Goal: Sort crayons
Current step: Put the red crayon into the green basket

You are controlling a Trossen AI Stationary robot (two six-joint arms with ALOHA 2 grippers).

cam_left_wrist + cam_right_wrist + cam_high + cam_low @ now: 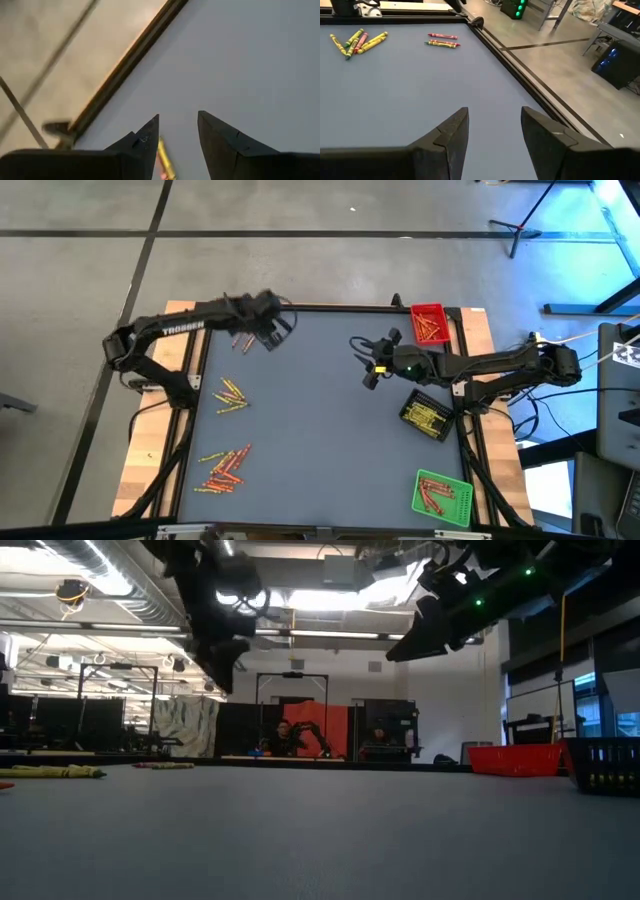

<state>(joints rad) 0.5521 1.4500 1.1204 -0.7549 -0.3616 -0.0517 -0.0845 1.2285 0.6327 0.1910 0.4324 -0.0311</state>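
Note:
Crayons lie in loose groups on the grey table's left half: a few red and orange ones (241,341) at the far left, a yellow bunch (230,395) farther toward the near edge, and a red, orange and yellow heap (224,466) near the front. My left gripper (272,338) hangs open above the table beside the far-left group, pointing steeply down. One yellow crayon (165,159) shows on the table past its fingers (178,117). My right gripper (369,370) is open and raised over the table's middle right, nothing between its fingers (495,112).
A red tray (430,323) with crayons stands at the far right corner, a black tray (427,415) at the right edge, and a green tray (441,494) at the near right. The table's middle is bare grey surface. Two crayon groups (357,40) (442,42) lie ahead of the right gripper.

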